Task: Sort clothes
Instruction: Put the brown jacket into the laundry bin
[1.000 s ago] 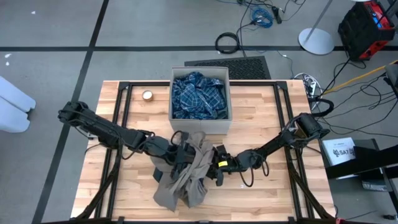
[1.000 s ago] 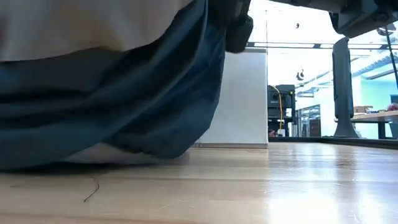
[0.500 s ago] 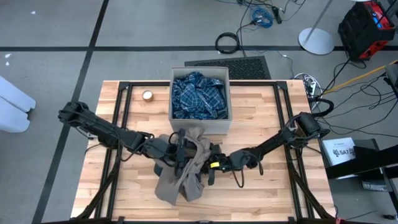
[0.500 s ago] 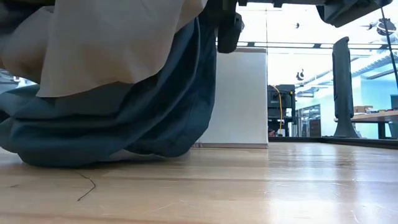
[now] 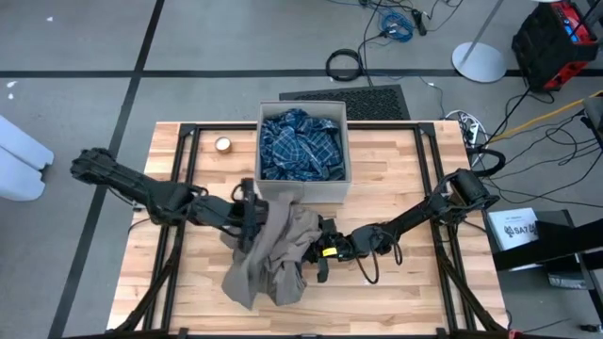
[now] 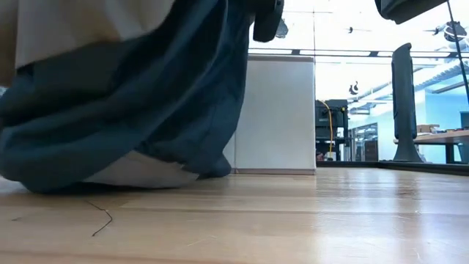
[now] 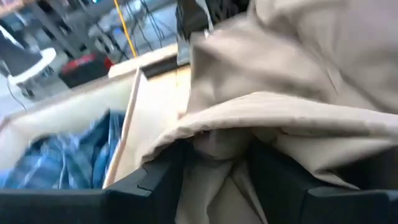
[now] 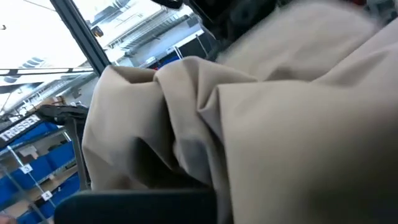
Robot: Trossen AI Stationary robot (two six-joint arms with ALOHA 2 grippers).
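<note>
Left tool (image 5: 252,212): part open around the large tan-brown fabric garment (image 5: 273,254), at the tabletop (image 5: 415,282) centre, just before the beige square fabric box (image 5: 302,189). Right tool (image 5: 316,256): against the same garment's other side; finger state cannot be told. Blue plaid shirt (image 5: 300,143): inside box. Dark teal-grey garment (image 6: 132,117): hanging beneath the tan one, touching wood.

A big tan-brown garment (image 5: 278,247) hangs bunched and crumpled over the middle of the table, lifted at its upper end and trailing down toward the near edge in loose folds. Beneath it, seen from table height, a dark slate piece (image 6: 146,110) droops in heavy folds and touches the wood, with a cream-white piece (image 6: 139,170) flat under its lower edge. A blue plaid shirt (image 5: 300,143) lies crumpled inside the box, filling it.
</note>
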